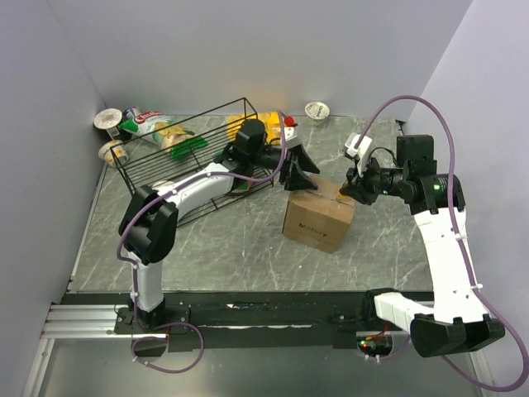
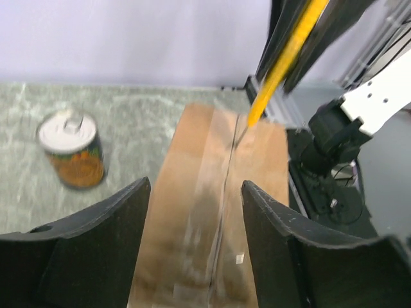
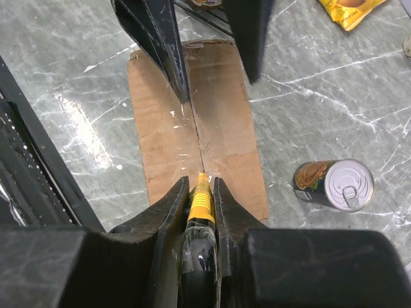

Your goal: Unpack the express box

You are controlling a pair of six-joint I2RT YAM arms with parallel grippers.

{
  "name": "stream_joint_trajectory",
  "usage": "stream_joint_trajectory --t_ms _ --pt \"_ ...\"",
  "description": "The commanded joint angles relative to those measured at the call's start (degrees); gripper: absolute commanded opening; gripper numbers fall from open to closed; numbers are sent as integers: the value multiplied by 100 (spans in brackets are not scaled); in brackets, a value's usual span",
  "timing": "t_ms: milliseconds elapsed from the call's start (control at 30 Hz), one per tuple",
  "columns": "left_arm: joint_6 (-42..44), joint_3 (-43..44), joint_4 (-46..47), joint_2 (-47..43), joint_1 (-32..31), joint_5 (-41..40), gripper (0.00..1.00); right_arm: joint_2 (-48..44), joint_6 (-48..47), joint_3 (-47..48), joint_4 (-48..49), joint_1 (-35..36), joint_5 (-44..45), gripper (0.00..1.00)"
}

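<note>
Box [image 1: 318, 219]: is being straddled from above by both pincers, sitting upright on the table [image 1: 248, 248] with its taped seam running from one pincer to the other.
Left pincer [image 2: 196, 192]: is being held spread wide over the box top, one finger [image 2: 96, 244] on each side of the seam. Contact with the cardboard cannot be told.
Right pincer [image 3: 200, 186]: is being pressed together on a yellow cutter [image 3: 200, 204], which is pinched between its two fingers.
Yellow cutter: is being pointed down at the seam, at the box edge nearest the right pincer, with the tip at the tape.
Can [image 2: 70, 157]: is being shown standing on the table, off to one side of both pincers and apart from the box.
Wire basket [image 1: 198, 157]: is being shown behind the left pincer, alongside its arm.
</note>
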Motion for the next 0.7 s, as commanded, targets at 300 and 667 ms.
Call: stream_joint_trajectory --t_ms 300,667 --pt "36 -183 598 279 -527 -18 68 208 183 310 -436 -27 -96 0" --pt "1153 -798 -474 297 -518 -397 63 287 -1037 424 -884 -264 -430 0"
